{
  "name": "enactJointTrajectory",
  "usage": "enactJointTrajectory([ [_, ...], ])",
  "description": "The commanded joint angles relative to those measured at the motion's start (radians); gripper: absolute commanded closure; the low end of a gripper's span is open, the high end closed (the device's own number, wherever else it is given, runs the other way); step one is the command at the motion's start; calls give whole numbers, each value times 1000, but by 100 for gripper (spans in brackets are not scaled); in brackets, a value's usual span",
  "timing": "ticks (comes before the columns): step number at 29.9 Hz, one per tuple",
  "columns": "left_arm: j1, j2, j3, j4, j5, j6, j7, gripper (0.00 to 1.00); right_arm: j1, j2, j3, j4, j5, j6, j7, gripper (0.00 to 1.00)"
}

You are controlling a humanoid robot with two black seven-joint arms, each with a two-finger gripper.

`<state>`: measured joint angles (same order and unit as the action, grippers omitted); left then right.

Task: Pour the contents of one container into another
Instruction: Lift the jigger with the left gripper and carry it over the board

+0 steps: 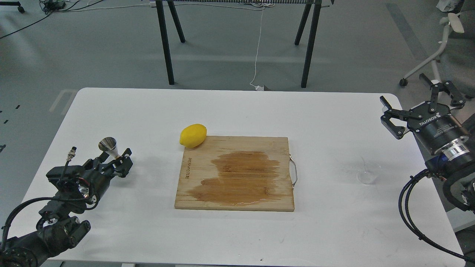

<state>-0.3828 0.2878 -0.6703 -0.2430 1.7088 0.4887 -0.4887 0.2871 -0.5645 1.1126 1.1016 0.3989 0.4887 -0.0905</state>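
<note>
The steel jigger (108,145) stands upright near the table's left edge. My left gripper (114,162) is right at its lower cone, open, with one finger on each side of the base; I cannot tell if either finger touches it. The clear glass cup (369,172) stands upright on the right part of the table, to the right of the board. My right gripper (403,88) hovers open beyond the table's right edge, well behind and to the right of the cup, holding nothing.
A wooden cutting board (237,174) with a dark wet patch lies mid-table, a metal handle on its right side. A yellow lemon (193,135) rests at its far left corner. The white table (230,111) ends close to both arms.
</note>
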Motion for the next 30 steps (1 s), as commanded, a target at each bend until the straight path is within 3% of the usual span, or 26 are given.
enactJointTrajectory([
  [1,-5,1,-2,5,-1,0,0,91,0,0,0,0,0,0,0,2],
  [2,-5,1,-2,5,-5,0,0,96,0,0,0,0,0,0,0,2],
  [5,-7,5,-2,-9,-14,0,0,100,0,0,1,1,0,0,0,2],
  [12,-53,14,0,-145,-11,0,0,100,0,0,1,6,0,0,0,2],
  [19,-203,39,6,-315,-1,0,0,99,0,0,0,3,0,0,0,2],
  [24,-359,27,153,-433,44,0,0,99,-8,0,0,-2,0,0,0,2],
  [30,-390,-113,258,-444,139,0,0,99,-19,0,0,-6,-2,0,0,2],
])
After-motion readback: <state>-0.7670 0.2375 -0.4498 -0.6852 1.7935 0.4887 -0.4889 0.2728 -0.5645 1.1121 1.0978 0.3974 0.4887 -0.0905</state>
